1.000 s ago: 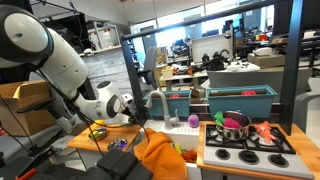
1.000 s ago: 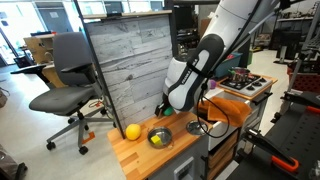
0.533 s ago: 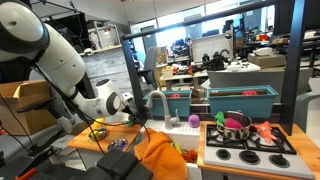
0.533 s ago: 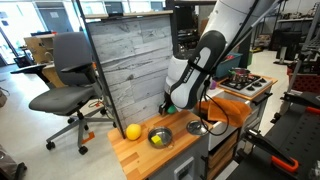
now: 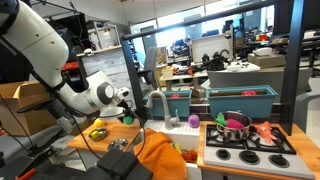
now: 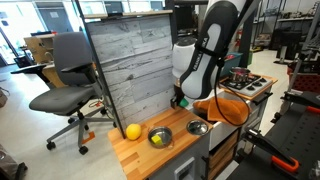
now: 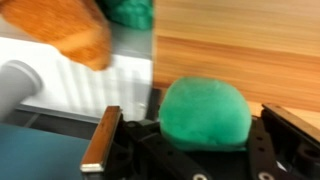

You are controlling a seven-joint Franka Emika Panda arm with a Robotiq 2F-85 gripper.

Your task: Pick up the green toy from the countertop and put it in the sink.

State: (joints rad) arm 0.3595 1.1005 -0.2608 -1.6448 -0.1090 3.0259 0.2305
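The green toy (image 7: 205, 112), a plain bright-green ball, sits between my gripper's (image 7: 195, 135) fingers in the wrist view, the jaws closed around it. In both exterior views the gripper (image 6: 180, 101) (image 5: 128, 101) hangs above the light-brown wooden countertop (image 6: 135, 157) (image 5: 82, 142), with a bit of green (image 6: 178, 99) showing at its tip. The white sink (image 7: 115, 75) lies just left of the ball in the wrist view, with the grey faucet (image 7: 18, 82) beside it. The faucet (image 5: 156, 103) also shows in an exterior view.
An orange cloth (image 5: 160, 152) (image 7: 72, 30) lies by the sink. A yellow-and-green toy (image 5: 97, 132) sits in a bowl (image 6: 160, 137) beside a yellow ball (image 6: 132, 131). A metal bowl (image 6: 197, 128), a pink ball (image 5: 193, 121), the white stove (image 5: 245, 152) and teal bins (image 5: 240, 101) stand nearby.
The arm has risen from near the countertop and swung upward, carrying the green ball with it.
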